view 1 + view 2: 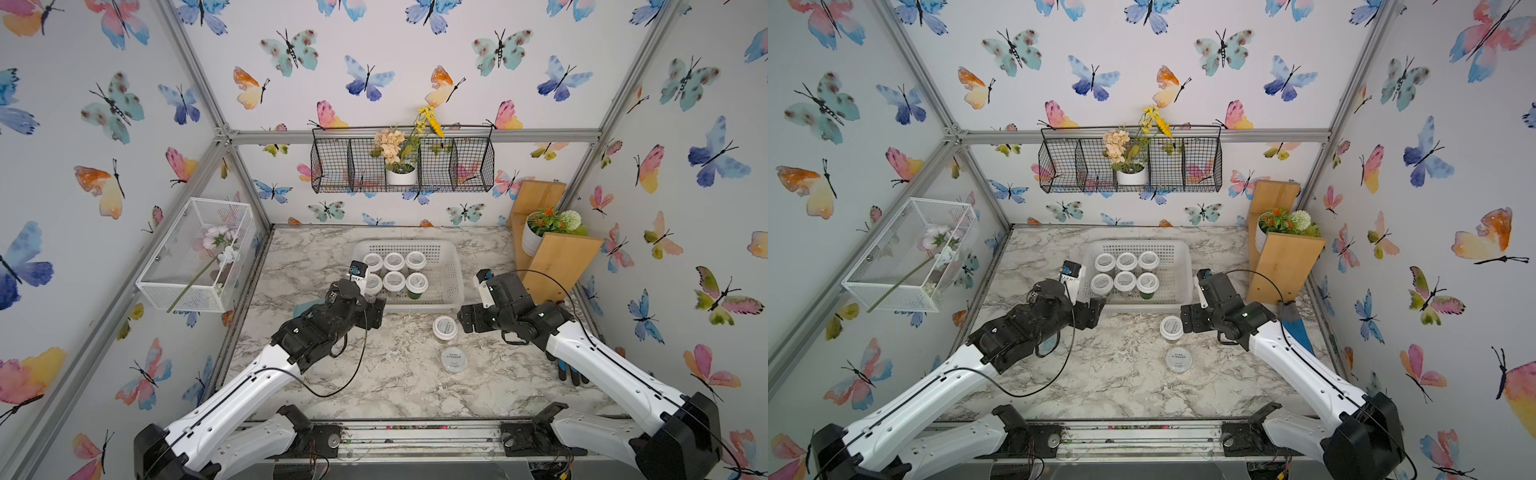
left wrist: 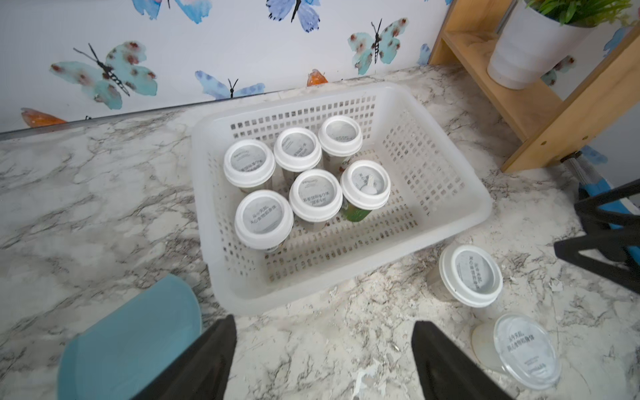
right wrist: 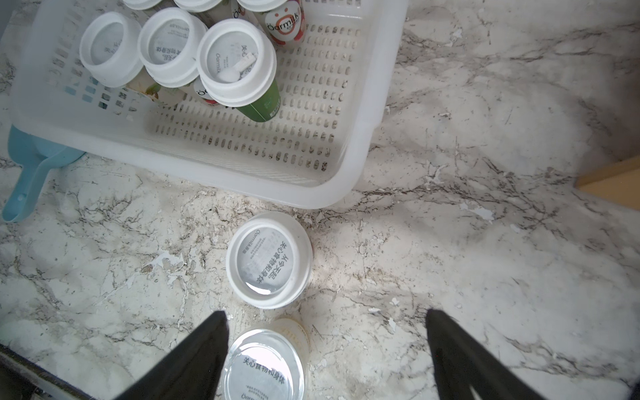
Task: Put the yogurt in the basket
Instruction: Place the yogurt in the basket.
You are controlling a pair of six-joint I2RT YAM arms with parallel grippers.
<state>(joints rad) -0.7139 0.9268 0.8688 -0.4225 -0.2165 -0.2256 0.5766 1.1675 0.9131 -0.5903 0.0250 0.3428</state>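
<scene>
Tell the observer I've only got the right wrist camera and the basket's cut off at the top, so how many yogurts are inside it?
Observer: Six yogurt cups stand in the basket, in two rows of three.
Operator: Where's the left gripper?
Observer: The left gripper hangs before the basket's near edge, by its left corner, jaws open and empty.
Operator: What's that wood at my frame's edge?
Observer: A wooden shelf holding a white pot of flowers.
</scene>
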